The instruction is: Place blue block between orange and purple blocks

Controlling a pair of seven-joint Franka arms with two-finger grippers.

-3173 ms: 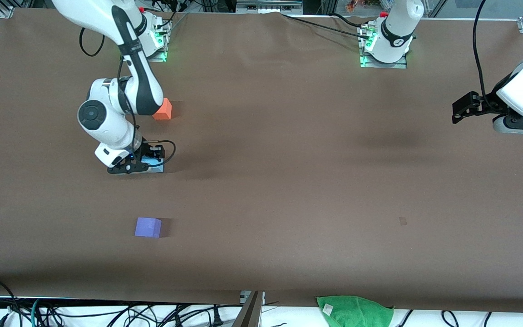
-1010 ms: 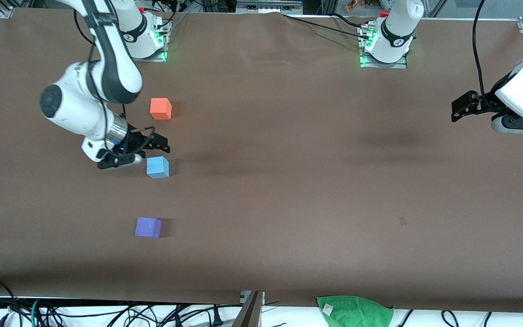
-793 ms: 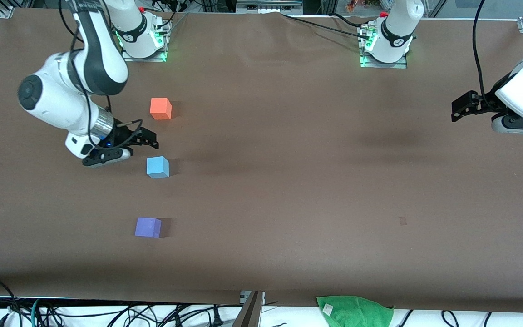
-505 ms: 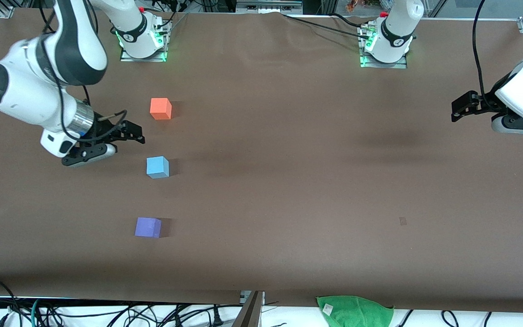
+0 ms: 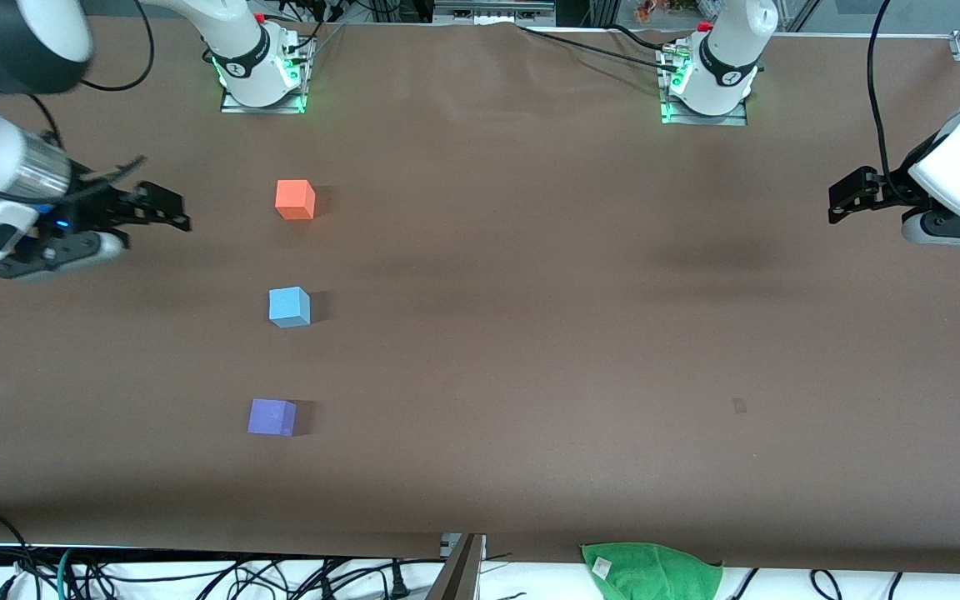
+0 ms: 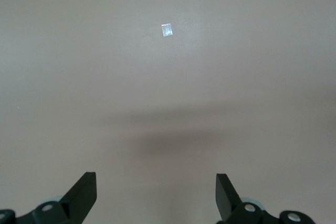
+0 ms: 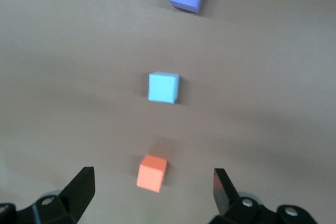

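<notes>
Up over the table's right-arm end, the right gripper [image 5: 165, 209] hangs released beside the matte orange cube [image 5: 295, 200], sky-blue cube [image 5: 289, 307] and violet-purple cube [image 5: 272, 417], while the waiting left gripper [image 5: 845, 201] is spread.

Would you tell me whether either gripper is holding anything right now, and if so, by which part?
Nothing is held. The right gripper is open and empty, up over bare table; the blue block sits free. The left gripper waits open.

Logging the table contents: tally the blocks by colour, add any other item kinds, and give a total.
Orange block: 1
Blue block: 1
Purple block: 1
Green cloth at the table edge nearest the front camera: 1
Total: 4
</notes>
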